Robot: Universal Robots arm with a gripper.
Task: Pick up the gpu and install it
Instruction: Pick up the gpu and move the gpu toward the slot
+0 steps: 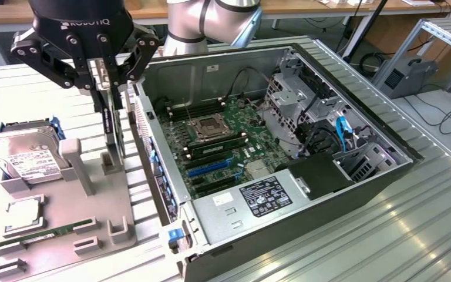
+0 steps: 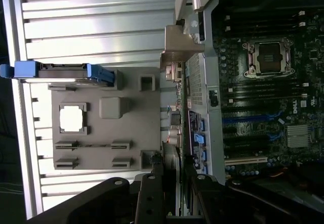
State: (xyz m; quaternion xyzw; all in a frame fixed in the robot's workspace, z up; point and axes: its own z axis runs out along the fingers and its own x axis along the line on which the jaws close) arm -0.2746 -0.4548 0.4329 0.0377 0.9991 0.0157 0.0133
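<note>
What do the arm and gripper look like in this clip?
The arm is silver-grey and tubular with rounded joints. The gripper is matte black, with white ROBOTIQ lettering on its body and two linked fingers studded with round pins.

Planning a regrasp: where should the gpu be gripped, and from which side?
Its upper long edge, from straight above, pinching the two flat faces. The gpu stands on edge, thin and upright at the grey holder, both faces open from above; the gripper holds it there.
</note>
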